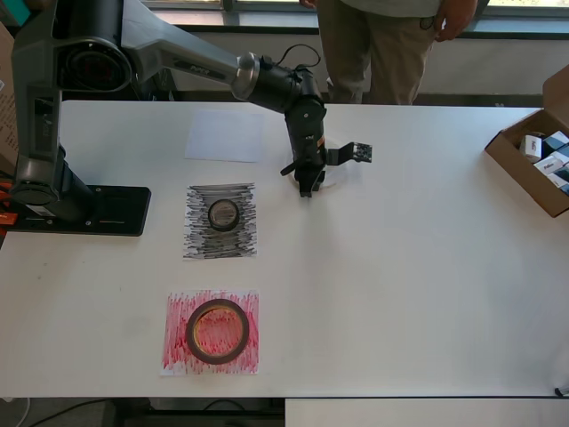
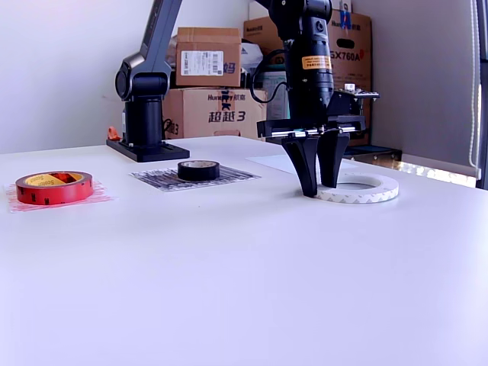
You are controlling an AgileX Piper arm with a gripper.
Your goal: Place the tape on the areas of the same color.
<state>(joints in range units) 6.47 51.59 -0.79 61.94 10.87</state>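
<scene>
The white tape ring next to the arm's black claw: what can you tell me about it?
The white tape roll is a wide, flat, whitish ring with a large open centre, its side faintly patterned. It lies flat on the white table, not on any coloured sheet, and the plain white sheet sits apart from it. The arm's tool points straight down at its near edge, one finger outside the ring and the other over its rim or hole. Whether the fingers touch it cannot be told. From overhead it barely shows against the table.
</scene>
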